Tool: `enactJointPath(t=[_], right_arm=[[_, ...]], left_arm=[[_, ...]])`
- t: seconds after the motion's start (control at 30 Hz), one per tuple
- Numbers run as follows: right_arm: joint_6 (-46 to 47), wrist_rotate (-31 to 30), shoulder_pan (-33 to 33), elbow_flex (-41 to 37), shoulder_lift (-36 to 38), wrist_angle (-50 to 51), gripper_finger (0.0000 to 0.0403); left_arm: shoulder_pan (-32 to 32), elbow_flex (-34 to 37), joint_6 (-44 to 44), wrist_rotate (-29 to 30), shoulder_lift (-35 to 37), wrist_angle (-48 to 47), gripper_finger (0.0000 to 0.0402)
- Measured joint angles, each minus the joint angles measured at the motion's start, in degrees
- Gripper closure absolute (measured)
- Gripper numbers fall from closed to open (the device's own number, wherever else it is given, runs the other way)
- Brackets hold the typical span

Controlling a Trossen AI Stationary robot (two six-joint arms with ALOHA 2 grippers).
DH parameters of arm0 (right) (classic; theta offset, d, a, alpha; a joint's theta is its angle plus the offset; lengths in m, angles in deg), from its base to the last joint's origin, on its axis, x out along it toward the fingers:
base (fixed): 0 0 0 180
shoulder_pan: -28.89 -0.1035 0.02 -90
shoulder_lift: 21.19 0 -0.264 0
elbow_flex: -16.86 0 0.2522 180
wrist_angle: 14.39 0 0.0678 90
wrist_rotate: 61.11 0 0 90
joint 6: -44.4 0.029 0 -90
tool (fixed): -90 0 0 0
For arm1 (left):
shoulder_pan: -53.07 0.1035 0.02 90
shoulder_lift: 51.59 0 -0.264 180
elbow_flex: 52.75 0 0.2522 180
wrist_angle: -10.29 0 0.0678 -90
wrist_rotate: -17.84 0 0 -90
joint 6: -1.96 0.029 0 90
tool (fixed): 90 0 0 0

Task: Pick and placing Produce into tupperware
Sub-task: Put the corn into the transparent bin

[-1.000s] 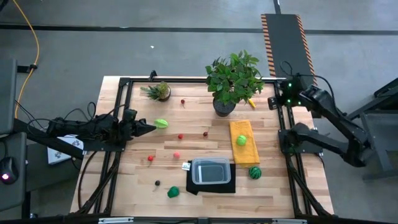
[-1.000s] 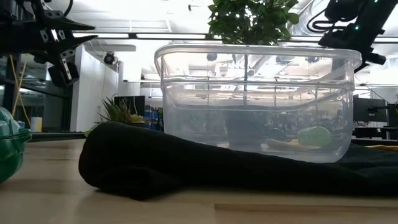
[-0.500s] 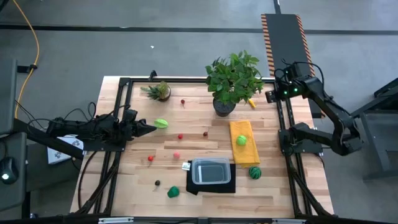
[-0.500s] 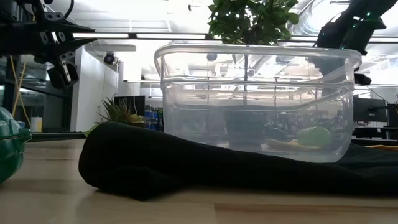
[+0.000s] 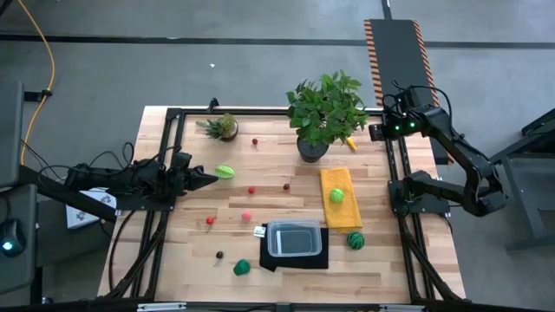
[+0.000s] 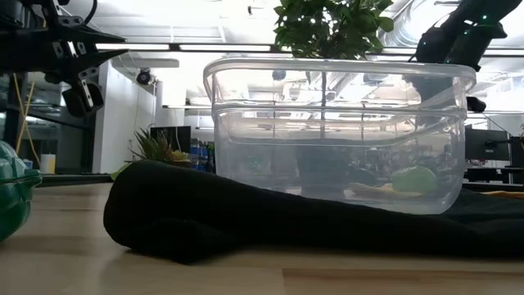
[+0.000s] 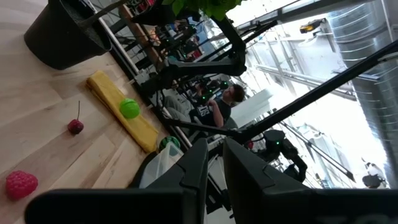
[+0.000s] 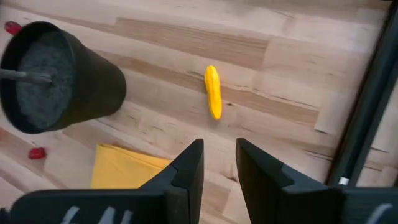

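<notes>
The clear tupperware (image 5: 294, 238) stands on a black mat (image 5: 299, 260) near the front edge, with nothing in it. Produce lies scattered on the wood: a light green piece (image 5: 225, 172), small red pieces (image 5: 251, 190), a round green piece (image 5: 336, 196) on the yellow cloth (image 5: 338, 178), and a yellow piece (image 8: 213, 92) by the far right corner. My left gripper (image 5: 214, 178) is slightly open and level, its tip just short of the light green piece. My right gripper (image 8: 219, 146) hangs above the far right corner, slanting down, its fingers a little apart with nothing between them.
A big potted plant (image 5: 325, 108) and a small one (image 5: 224, 127) stand along the far edge. A striped green ball (image 5: 355, 240) and a dark green piece (image 5: 242, 268) flank the mat. The black frame rails (image 5: 173, 147) run along the sides. A person (image 7: 233, 96) shows beyond the table.
My right arm has swung toward the far right corner, sinking a little and tipping its gripper further down, and is still moving slowly. The left arm and all produce stay where they were.
</notes>
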Motion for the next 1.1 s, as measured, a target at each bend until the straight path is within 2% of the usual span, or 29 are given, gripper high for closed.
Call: enactJointPath(t=[0.33,0.53,0.73,0.93,1.1], right_arm=[[2.0,2.6,-0.1,0.0,0.0,-0.1,0.0318],[4.5,5.2,-5.2,0.0,0.0,-0.3,0.0318],[5.6,0.1,-10.3,0.0,-0.2,-4.8,0.0318],[6.2,-1.0,-10.4,0.0,-3.4,-6.4,0.0316],[5.9,-1.2,-10.5,0.0,-6.9,-6.5,0.0288]], left_arm=[[0.0,0.0,0.0,0.0,0.0,0.0,0.0360],[0.0,0.0,0.0,0.0,0.0,0.0,0.0360],[0.0,0.0,0.0,0.0,0.0,-0.2,0.0360],[0.0,0.0,0.1,0.0,0.0,-0.4,0.0360],[0.0,0.0,0.2,0.0,0.0,-0.8,0.0360]])
